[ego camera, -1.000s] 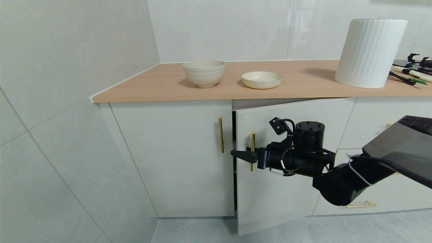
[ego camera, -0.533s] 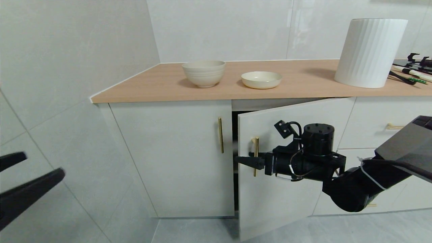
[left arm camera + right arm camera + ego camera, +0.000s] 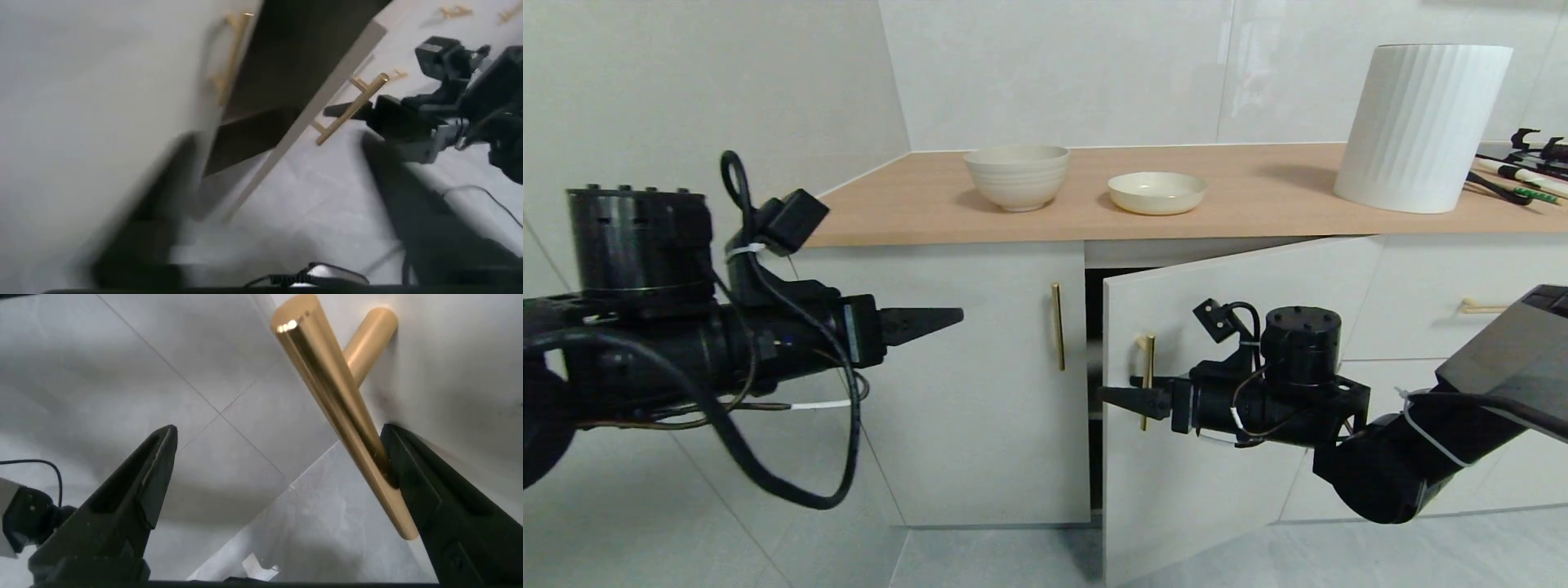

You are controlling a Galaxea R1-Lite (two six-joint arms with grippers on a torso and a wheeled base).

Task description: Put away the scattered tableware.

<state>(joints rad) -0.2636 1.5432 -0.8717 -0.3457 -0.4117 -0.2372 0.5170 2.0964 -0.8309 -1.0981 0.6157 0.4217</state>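
The left gripper (image 3: pixel 923 320) has just swung in from the left edge and is now level in front of the shut left door (image 3: pixel 947 408). Its wrist view is blurred, but the fingers look spread wide, holding nothing. The bowl (image 3: pixel 1016 175) sits on the surface (image 3: pixel 1258 196), above and a bit right of that gripper and well apart from it. The dish (image 3: pixel 1156 192) is near the bowl on its right. Both are untouched, same spots as before.

The right gripper (image 3: pixel 1125 398) is below the dish, fingers (image 3: pixel 139 498) wide. The handle (image 3: pixel 1147 380) lies between them against one finger, hooked rather than clamped. The right door (image 3: pixel 1241 278) has swung further out over the last second, and the dark gap at its left edge is wider. The gripper went rightward with it. The ribbed container (image 3: pixel 1421 126) and utensils (image 3: pixel 1515 184), up and right of the right gripper, are unmoved.

Meaning: the cupboard is opening and the left arm is probably coming for the left door's handle. Nothing is put away yet.
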